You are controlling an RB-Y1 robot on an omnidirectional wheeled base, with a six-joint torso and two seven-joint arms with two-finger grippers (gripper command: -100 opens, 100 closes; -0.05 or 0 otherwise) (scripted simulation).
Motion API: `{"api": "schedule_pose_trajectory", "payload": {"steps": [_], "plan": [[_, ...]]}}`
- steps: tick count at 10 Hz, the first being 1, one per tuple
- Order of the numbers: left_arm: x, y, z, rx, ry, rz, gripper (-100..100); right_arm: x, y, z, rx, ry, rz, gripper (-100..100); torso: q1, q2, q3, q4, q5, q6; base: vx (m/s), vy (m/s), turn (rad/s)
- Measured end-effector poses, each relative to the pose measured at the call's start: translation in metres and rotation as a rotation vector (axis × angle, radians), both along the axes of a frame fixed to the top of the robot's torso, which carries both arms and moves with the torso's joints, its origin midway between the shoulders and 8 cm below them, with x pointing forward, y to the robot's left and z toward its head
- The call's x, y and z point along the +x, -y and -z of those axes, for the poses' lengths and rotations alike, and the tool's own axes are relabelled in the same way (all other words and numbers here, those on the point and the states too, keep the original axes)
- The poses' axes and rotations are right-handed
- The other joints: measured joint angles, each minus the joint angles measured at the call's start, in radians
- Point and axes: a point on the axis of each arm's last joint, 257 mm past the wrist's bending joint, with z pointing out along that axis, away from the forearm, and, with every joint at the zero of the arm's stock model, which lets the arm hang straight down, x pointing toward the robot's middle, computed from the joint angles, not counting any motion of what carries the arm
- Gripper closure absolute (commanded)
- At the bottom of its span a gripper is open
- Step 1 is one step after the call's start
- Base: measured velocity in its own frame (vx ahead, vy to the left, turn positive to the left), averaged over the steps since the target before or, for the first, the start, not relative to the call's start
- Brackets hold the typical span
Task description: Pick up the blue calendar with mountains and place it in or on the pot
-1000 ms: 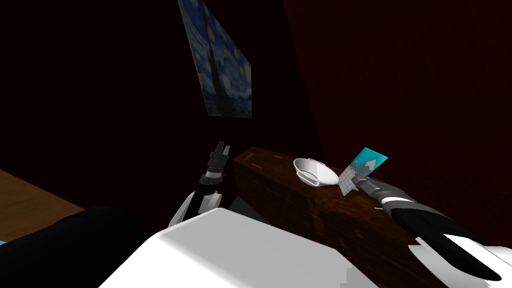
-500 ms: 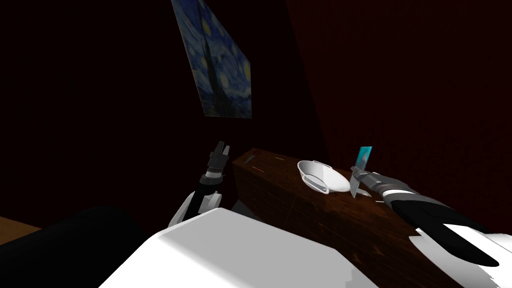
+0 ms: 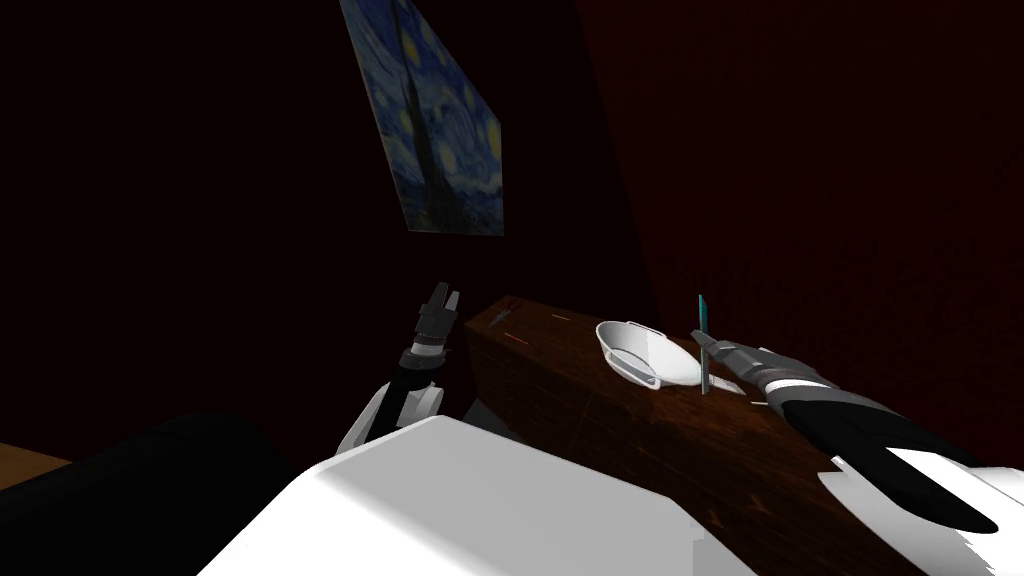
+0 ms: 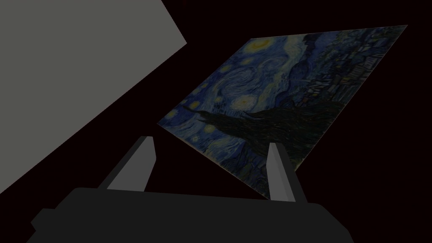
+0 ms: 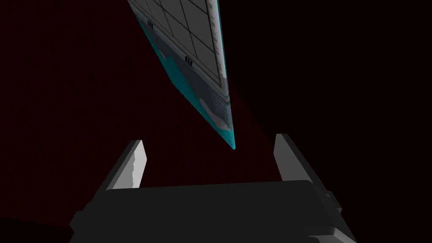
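Note:
The blue calendar (image 3: 703, 318) stands edge-on and upright over the dark wooden top, close beside the white two-handled pot (image 3: 648, 356) on the side of my right arm. My right gripper (image 3: 706, 348) is at the calendar's mid-height. In the right wrist view the calendar (image 5: 198, 55), with its grey grid and teal edge, hangs between the fingers of my right gripper (image 5: 209, 141), which are open and touch neither side of it. My left gripper (image 3: 442, 298) is raised off the cabinet's far end, and the left wrist view shows it (image 4: 211, 164) open and holding nothing.
The pot rests on a long dark wooden cabinet (image 3: 600, 430) against a dark red wall. Small thin items (image 3: 505, 312) lie at the cabinet's far end. A starry-night painting (image 3: 435, 130) hangs above. Wooden floor (image 3: 30, 462) shows at the lower left.
My right gripper has gone from shut on the calendar to wide open. The calendar has turned from face-on to edge-on and moved closer to the pot. The left arm has not moved.

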Motion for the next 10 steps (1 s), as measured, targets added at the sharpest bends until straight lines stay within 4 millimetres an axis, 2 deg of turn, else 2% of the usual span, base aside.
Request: {"api": "schedule_pose_trajectory", "payload": {"steps": [4,5,10], "plan": [[0.0,0.0,0.0,0.0,0.0,0.0,0,0.003,-0.017,-0.036,0.043,0.04,-0.014,-100,-0.009,0.007,0.004,0.002,-0.002,0.001,-0.072,-0.113,-0.084],[0.0,0.0,0.0,0.0,0.0,0.0,0,0.003,-0.017,-0.037,0.046,0.041,-0.012,0,-0.005,0.004,0.003,0.001,-0.001,0.0,-0.007,-0.01,0.004],[0.0,0.0,0.0,0.0,0.0,0.0,0,0.003,-0.017,-0.036,0.045,0.04,-0.012,0,0.0,0.0,0.0,0.0,0.0,0.0,0.0,0.0,0.0]]}}
